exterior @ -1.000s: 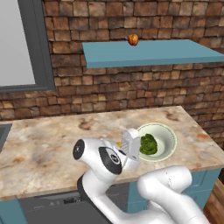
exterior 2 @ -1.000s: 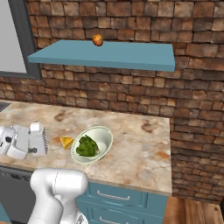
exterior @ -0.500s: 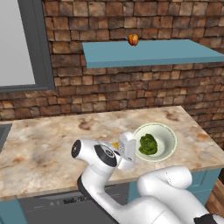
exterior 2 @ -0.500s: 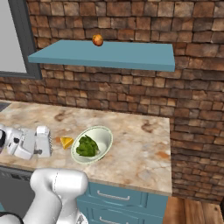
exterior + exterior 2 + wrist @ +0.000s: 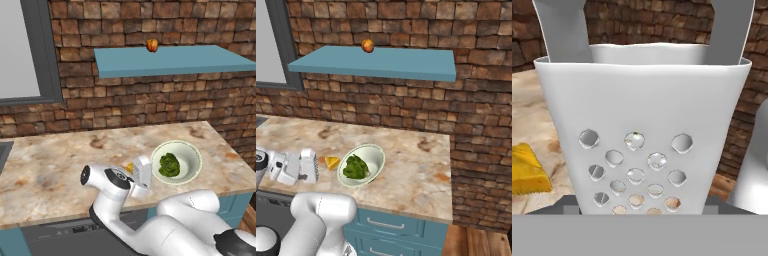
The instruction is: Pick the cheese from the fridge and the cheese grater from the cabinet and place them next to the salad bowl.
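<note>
From my right base camera, going left to right: my gripper (image 5: 305, 167) sits low over the front of the marble counter (image 5: 411, 172), and its jaws stand partly open, one on each side of the cheese grater (image 5: 309, 164), closed against its sides. The grater stands upright, its base at or just above the counter; I cannot tell whether it touches. Just to its right lies the cheese (image 5: 332, 163), a small yellow wedge flat on the counter, between the grater and the salad bowl (image 5: 373, 156). The bowl sits just right of the cheese, with green leaves inside. Above, on the brick wall, runs the cabinet (image 5: 406, 65), with a small red-orange fruit (image 5: 367, 46) toward its left part

On my hand camera the grater (image 5: 642, 135) is right up close, its perforated face toward me, the cheese (image 5: 527, 170) at the left edge

From the left base camera I see the grater (image 5: 142, 172) in the gripper (image 5: 140, 180), the cheese (image 5: 129, 167) peeking out behind it, and the bowl (image 5: 192, 155) to the right
</note>
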